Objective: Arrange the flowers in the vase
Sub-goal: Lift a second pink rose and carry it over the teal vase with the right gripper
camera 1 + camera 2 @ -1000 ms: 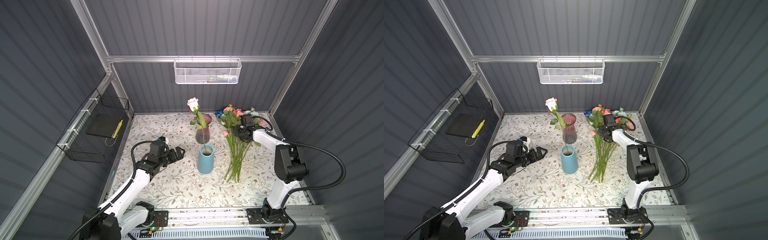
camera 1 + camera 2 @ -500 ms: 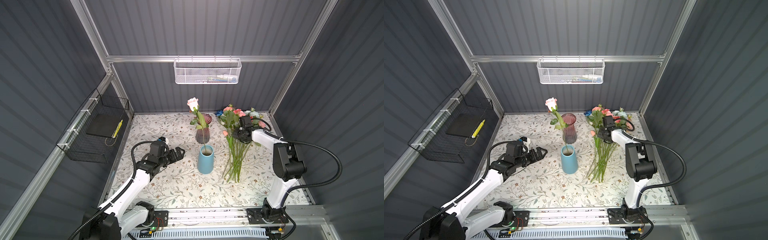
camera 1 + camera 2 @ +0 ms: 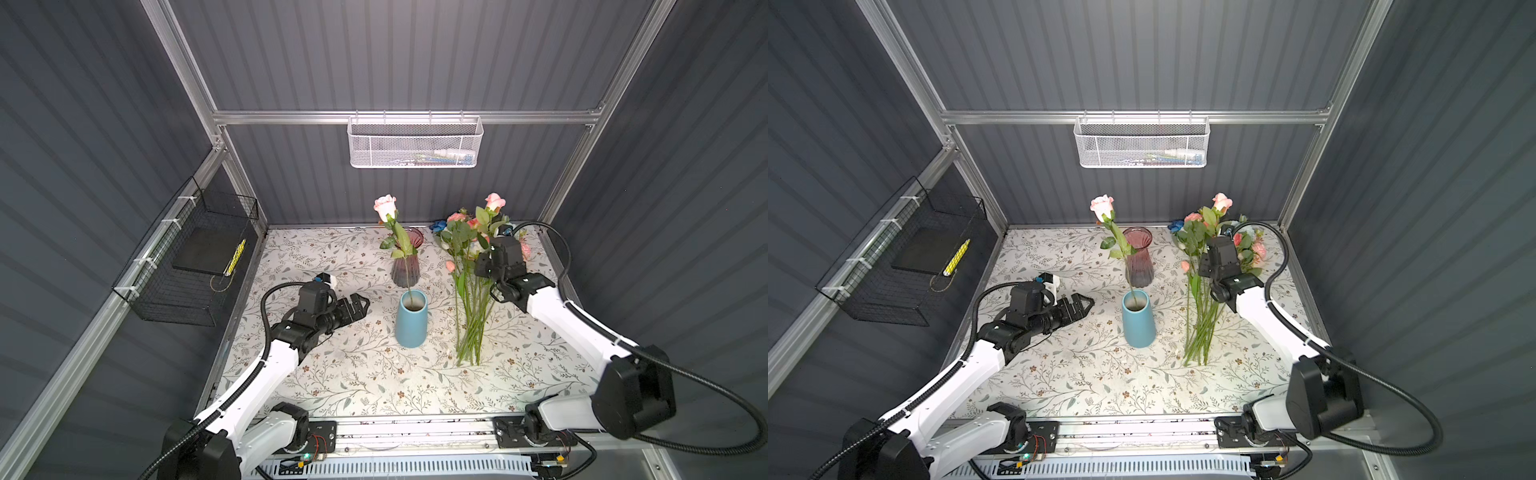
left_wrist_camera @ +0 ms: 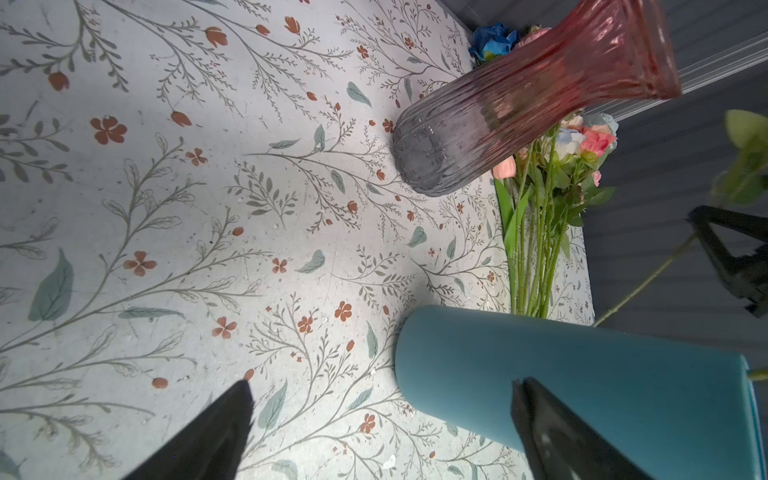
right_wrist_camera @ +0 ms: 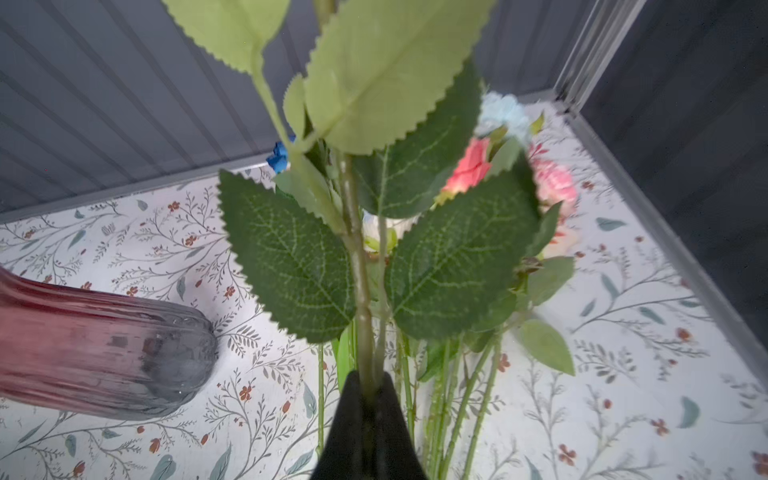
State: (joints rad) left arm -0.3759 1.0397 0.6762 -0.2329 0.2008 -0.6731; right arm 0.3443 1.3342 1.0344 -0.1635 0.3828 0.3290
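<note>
Only the wrist views show the right tool pinching one rose stem (top views bury it in leaves); remaining flowers lie on the worktop beneath it. The left tool, spread wide, faces the blue vase, which holds one pink rose.

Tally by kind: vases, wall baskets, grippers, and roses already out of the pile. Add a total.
Vases: 2, blue vase, pink glass vase
Wall baskets: 2, white mesh basket, black wire basket
Grippers: 2, left gripper, right gripper
Roses out of the pile: 2, standing rose in the blue vase, gripped rose in the right gripper
Total: 8
</note>
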